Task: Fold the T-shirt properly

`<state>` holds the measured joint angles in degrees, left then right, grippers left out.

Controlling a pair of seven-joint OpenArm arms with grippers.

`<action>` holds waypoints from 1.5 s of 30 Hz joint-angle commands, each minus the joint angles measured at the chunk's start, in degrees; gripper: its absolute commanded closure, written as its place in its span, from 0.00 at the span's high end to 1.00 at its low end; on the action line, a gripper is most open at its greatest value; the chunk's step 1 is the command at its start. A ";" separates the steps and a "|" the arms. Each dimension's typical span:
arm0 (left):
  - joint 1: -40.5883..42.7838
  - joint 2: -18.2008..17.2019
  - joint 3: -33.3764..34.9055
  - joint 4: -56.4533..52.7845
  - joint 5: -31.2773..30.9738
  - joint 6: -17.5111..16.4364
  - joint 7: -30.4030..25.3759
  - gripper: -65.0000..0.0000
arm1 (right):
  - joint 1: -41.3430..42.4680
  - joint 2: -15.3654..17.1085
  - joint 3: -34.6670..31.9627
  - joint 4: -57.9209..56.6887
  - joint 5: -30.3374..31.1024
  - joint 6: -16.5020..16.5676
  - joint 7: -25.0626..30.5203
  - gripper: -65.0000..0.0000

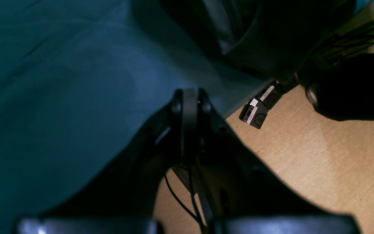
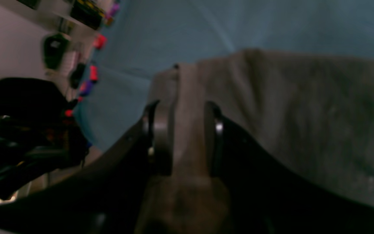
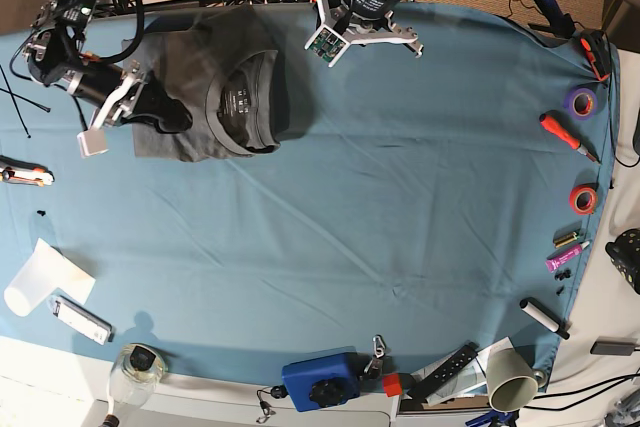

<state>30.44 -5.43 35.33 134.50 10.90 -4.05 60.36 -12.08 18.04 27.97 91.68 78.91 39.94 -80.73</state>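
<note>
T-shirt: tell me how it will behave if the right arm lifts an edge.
The T-shirt is probably floppy: it lies bunched in soft wrinkles. Its fabric folds below the right gripper's fingers, so the rest would likely drape and trail. The matte cloth seems unlikely to slip.

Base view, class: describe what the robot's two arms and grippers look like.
Both arms are black with silver-grey joints and loose black cables. Each carries a small white camera block near the wrist. The right gripper and left gripper have dark, curved black fingers.
</note>
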 commanded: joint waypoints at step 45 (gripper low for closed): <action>17.59 -3.34 -43.76 0.50 -12.85 4.09 5.68 0.00 | -34.82 -3.89 15.65 21.46 -12.76 0.06 0.73 0.26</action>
<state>47.44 -8.71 -8.32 134.13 -2.28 -0.01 66.22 -46.28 13.58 43.11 112.38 65.10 39.92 -80.75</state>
